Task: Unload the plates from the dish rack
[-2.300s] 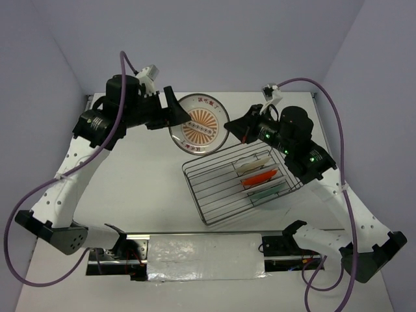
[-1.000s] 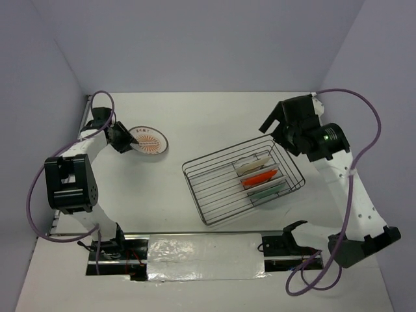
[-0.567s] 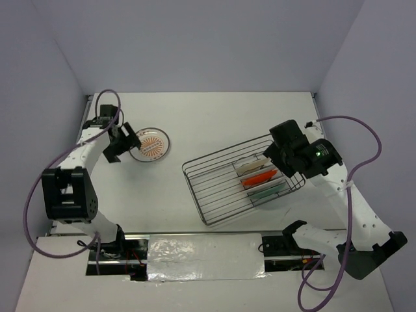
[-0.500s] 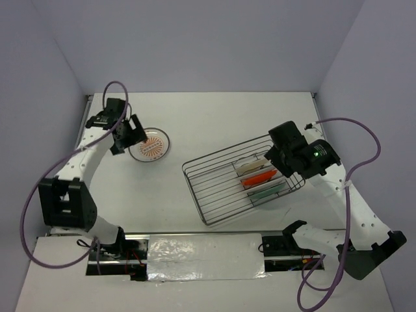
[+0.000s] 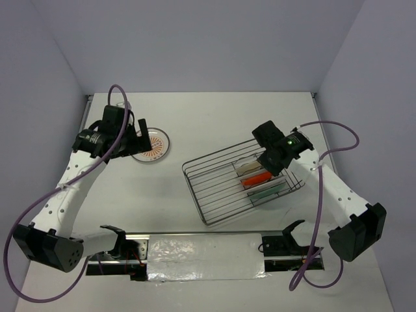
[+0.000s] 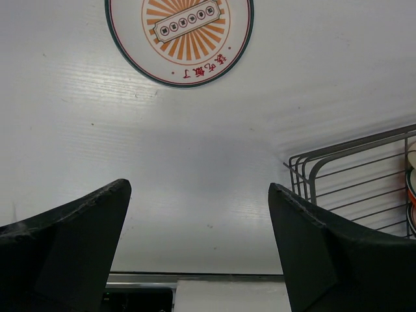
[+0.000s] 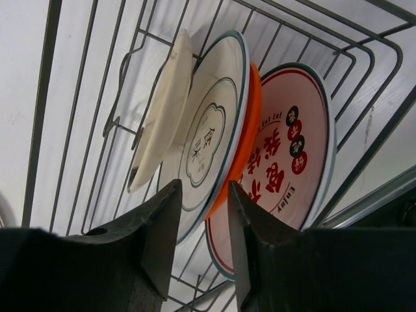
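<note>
A white plate with an orange sunburst (image 5: 151, 143) lies flat on the table at the left; it also shows in the left wrist view (image 6: 179, 38). My left gripper (image 5: 138, 133) is open wide and empty, drawn back from that plate (image 6: 198, 195). The dish rack (image 5: 214, 188) holds upright plates at its right end: a cream plate (image 7: 162, 110), a white teal-rimmed plate (image 7: 208, 136), an orange plate (image 7: 252, 117) and a white plate with red characters (image 7: 289, 156). My right gripper (image 7: 203, 188) hovers just over them (image 5: 266, 158), jaws a narrow gap apart, with the white and orange plates' rims showing in the gap.
The rack's far-left corner (image 6: 325, 166) shows at the right of the left wrist view. A metal rail with a taped white strip (image 5: 205, 253) runs along the table's near edge between the arm bases. Purple walls close in the back and both sides.
My left gripper carried the sunburst plate from above the rack to the table's left, let it go and drew back. My right gripper swung down over the plates in the rack.
</note>
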You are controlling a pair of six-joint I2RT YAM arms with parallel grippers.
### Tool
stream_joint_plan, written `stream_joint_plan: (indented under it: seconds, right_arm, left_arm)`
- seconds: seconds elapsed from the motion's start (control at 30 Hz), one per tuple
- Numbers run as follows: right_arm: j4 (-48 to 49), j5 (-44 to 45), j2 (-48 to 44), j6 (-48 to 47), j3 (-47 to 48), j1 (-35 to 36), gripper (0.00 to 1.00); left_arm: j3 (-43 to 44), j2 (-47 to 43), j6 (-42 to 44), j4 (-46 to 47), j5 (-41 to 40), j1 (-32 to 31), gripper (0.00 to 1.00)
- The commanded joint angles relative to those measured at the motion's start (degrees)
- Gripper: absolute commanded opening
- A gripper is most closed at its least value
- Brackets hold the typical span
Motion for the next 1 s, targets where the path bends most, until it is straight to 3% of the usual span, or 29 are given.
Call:
stream_joint_plan:
  seconds: [0.0, 0.07, 0.3, 0.37, 0.6, 0.8, 0.9, 0.97]
  right_arm:
    - [2.04, 0.61, 1.43, 3.05, -0.48, 0.32, 0.41]
    - [2.3, 0.35, 1.87, 4.27, -1.0, 0.32, 0.27]
    - [-1.21, 1.66, 0.48, 8.41, 1.54, 0.5, 0.1]
    - [-2.61, 1.67, -0.23, 9.29, 2.86, 0.5, 0.0]
    - [-8.32, 4.3, -4.89, 10.52, 13.04, 0.41, 0.0]
    - [-12.99, 4.75, -2.69, 0.95, 30.53, 0.14, 0.0]
    - [-11.16, 1.94, -3.31, -5.37, 33.36, 0.14, 0.0]
    - [-2.84, -0.25, -4.1, -15.45, 31.7, 0.23, 0.0]
  left_arm:
    - [2.91, 0.22, 3.4, -2.24, 0.53, 0.09, 1.0]
    - [3.35, 0.13, 3.84, -2.42, 0.88, 0.09, 0.99]
    - [2.92, 0.83, 4.81, -1.9, 2.9, 0.09, 1.0]
    - [3.09, 1.27, 4.55, -1.63, 3.86, 0.09, 0.99]
    - [7.56, 3.56, 4.29, -1.98, 5.97, 0.09, 0.99]
    - [15.28, 7.16, 2.36, -0.05, 12.64, 0.09, 1.0]
    - [18.73, 9.18, -0.1, 6.06, 25.36, 0.09, 1.0]
    - [17.6, 9.71, -4.84, 12.66, 37.93, 0.09, 1.0]
